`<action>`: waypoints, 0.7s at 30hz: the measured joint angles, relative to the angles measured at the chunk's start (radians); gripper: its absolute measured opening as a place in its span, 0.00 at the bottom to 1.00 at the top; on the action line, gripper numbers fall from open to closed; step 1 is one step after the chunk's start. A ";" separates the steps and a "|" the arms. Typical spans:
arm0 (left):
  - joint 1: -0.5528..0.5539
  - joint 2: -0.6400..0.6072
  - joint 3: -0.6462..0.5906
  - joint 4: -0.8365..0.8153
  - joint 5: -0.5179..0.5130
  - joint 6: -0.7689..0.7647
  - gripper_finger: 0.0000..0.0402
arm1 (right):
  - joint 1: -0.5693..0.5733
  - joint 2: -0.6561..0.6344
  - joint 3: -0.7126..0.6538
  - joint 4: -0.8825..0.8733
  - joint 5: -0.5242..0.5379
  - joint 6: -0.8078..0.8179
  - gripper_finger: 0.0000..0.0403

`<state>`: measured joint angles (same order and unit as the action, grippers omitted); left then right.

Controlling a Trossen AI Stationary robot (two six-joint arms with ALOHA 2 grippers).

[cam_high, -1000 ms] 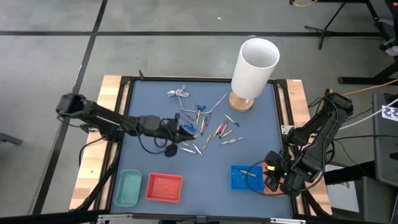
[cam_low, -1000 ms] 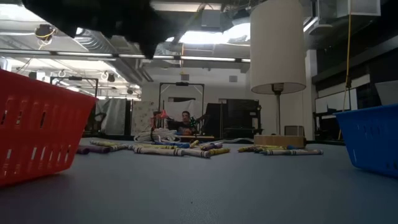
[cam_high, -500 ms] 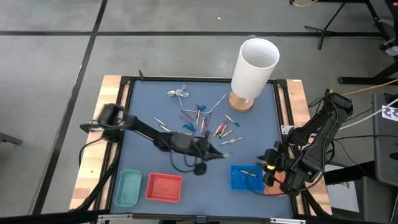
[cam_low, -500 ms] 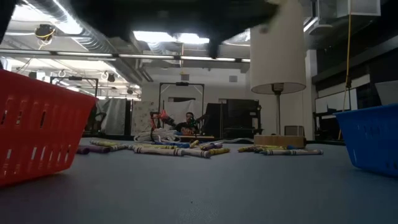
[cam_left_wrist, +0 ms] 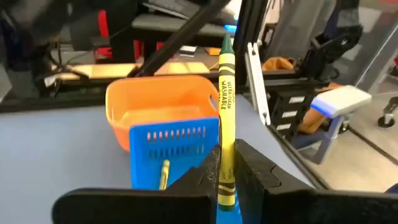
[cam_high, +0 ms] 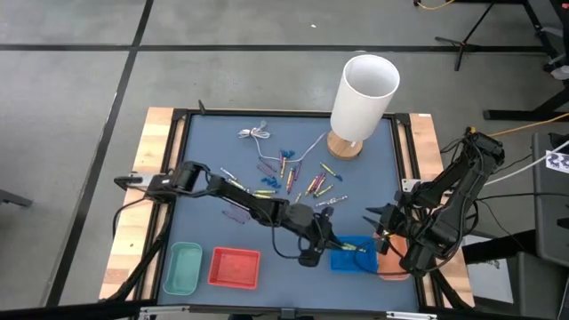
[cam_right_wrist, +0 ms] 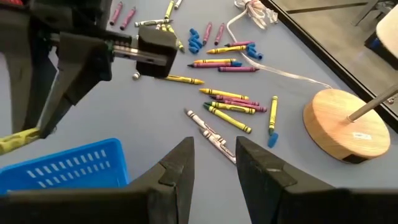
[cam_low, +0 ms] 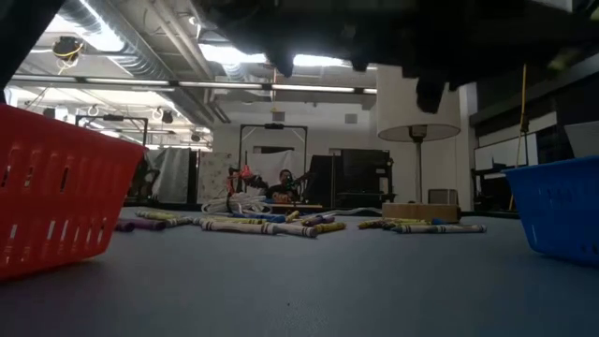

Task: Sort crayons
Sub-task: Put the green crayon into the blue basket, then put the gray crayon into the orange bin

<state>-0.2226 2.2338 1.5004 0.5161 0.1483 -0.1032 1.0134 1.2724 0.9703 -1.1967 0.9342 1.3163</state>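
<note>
Left wrist view: left pincer (cam_left_wrist: 225, 180) holding yellow crayon (cam_left_wrist: 225, 118) beside blue basket (cam_left_wrist: 171, 146) | step: carry to basket | next: release above it | right pincer (cam_right_wrist: 211, 155) part open, waiting lower right of high view.

The surface (cam_high: 213, 142) is matt blue-grey with wooden side rails. The blue basket (cam_left_wrist: 171, 146) and orange basket (cam_left_wrist: 155, 102) look like plastic, slotted and smooth respectively. The yellow crayon (cam_left_wrist: 225, 124) has a printed paper wrap; the lamp base (cam_right_wrist: 339, 124) is smooth wood.
</note>
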 joint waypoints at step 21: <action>0.055 -0.038 0.006 -0.120 0.093 -0.023 0.29 | -0.134 -0.001 0.000 -0.002 -0.034 -0.175 0.29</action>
<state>-0.1675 2.1955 1.5066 0.3959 0.2417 -0.1257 0.8799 1.2713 0.9703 -1.1992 0.9005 1.1417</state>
